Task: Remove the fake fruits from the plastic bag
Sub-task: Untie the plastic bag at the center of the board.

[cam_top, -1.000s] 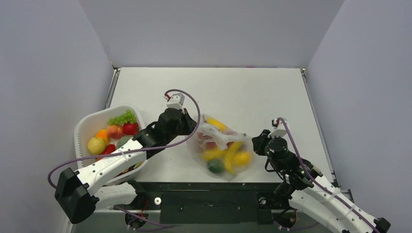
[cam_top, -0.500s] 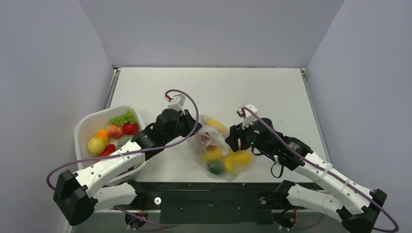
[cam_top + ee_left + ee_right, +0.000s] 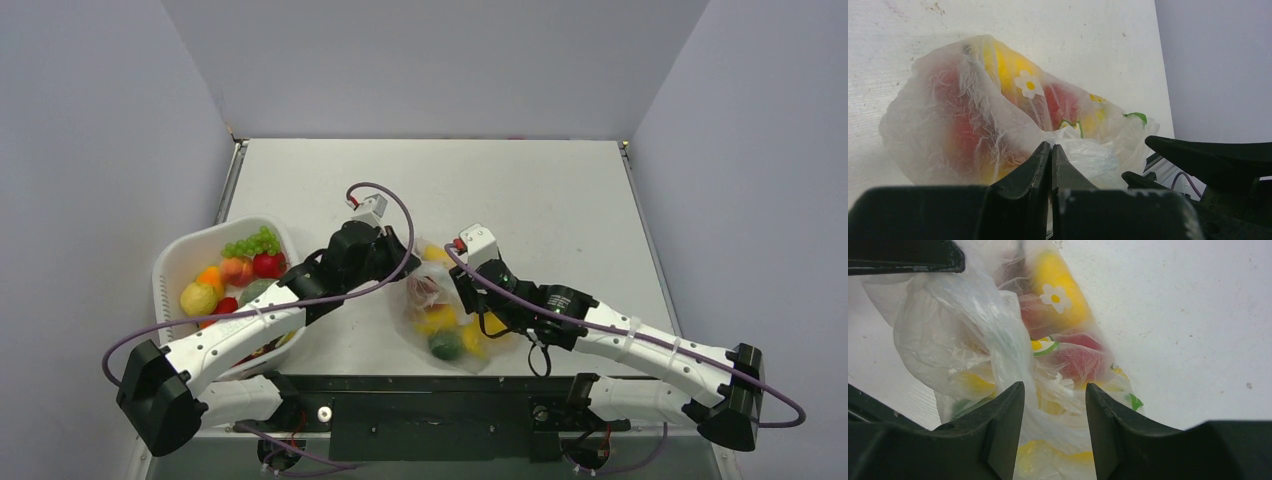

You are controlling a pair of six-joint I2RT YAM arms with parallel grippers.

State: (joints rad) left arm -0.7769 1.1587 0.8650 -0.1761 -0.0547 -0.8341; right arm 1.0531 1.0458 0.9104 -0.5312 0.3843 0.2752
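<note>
Left gripper (image 3: 1050, 149) pinches the plastic bag (image 3: 943, 125), fingers pressed together. Right gripper (image 3: 1054, 395) hangs spread, fake fruits (image 3: 1064, 285) just ahead.

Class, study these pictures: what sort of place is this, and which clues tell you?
Most likely a robotics lab test cell: a left arm and right arm bolted at the edge of a white table, plain walls boxing it in, and only props: fake fruits in a plastic bag, and a white basket.

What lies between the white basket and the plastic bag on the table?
The left arm spans that stretch, its left gripper shut on the plastic bag; the top view shows it.
</note>
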